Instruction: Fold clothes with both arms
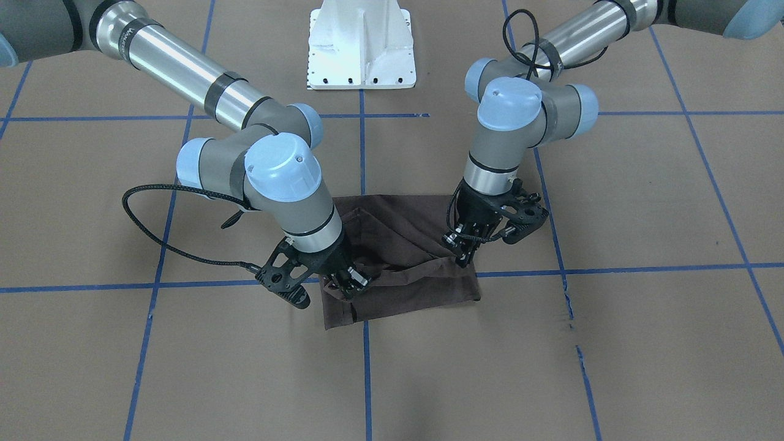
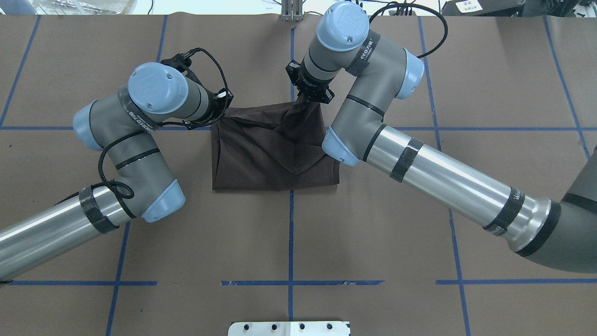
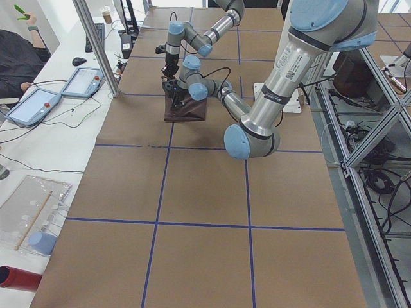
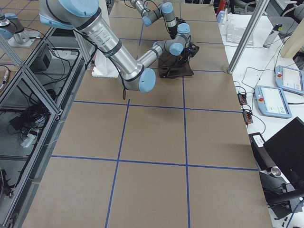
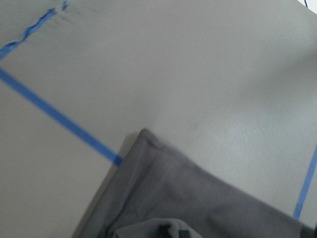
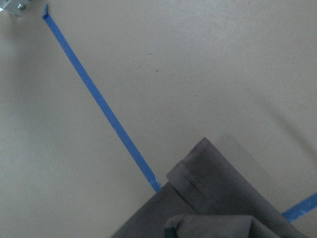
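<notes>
Roughly mid-frame, the folded T-shirt (image 1: 398, 239) lies on the worktop (image 1: 643, 202). In the front-facing view the left hand (image 1: 460, 256), right of centre, and the right hand (image 1: 352, 283), left of centre, each pinch its raised edge.

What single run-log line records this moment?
phase: folding; left fingers: shut on brown T-shirt edge; right fingers: shut on same edge; edge: lifted

Small white lettering (image 2: 140, 120) on the left arm (image 2: 130, 154) and right arm (image 2: 443, 175) is too blurred to read.
</notes>
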Tool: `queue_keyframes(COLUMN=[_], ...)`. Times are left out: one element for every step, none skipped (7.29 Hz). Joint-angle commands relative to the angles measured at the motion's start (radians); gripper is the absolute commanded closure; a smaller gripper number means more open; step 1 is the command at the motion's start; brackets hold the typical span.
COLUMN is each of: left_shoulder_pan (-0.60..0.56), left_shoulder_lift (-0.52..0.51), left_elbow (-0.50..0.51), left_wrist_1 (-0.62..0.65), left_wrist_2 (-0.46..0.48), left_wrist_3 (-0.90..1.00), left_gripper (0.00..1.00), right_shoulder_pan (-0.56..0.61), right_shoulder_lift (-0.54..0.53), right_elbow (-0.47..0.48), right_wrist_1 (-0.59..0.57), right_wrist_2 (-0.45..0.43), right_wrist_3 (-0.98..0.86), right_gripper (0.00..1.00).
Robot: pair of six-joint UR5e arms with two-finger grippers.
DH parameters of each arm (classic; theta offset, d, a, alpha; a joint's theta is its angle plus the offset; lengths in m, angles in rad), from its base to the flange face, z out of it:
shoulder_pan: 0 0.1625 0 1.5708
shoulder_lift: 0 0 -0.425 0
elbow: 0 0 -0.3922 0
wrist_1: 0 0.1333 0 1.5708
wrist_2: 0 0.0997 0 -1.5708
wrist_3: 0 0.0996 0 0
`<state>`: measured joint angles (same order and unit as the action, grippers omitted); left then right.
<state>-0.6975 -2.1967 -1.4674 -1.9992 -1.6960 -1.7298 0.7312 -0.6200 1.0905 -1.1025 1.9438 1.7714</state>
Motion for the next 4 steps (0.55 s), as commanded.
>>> queue_keyframes(left_shoulder_pan=[-0.069, -0.100, -0.129, -0.166], left_shoulder_lift=[-0.006, -0.005, 0.001, 0.027], left_elbow=[0.062, 0.062, 0.055, 0.024], left_wrist_1=[-0.067, -0.066, -0.064, -0.061], left_wrist_2=[0.002, -0.019, -0.089, -0.191], left_wrist_3=[0.105, 0.155, 0.195, 0.238], left_gripper=[0.00, 0.00, 0.00, 0.00], right_shoulder_pan=[0.019, 0.049, 0.075, 0.079], right_shoulder_lift=[0.003, -0.001, 0.000, 0.006], right_elbow=[-0.037, -0.040, -0.032, -0.029], right_wrist_1=[0.026, 0.026, 0.024, 0.024], right_wrist_2=[0.001, 0.021, 0.064, 0.073], right_wrist_3=[-0.015, -0.013, -0.016, -0.009], right_gripper=[0.00, 0.00, 0.00, 0.00])
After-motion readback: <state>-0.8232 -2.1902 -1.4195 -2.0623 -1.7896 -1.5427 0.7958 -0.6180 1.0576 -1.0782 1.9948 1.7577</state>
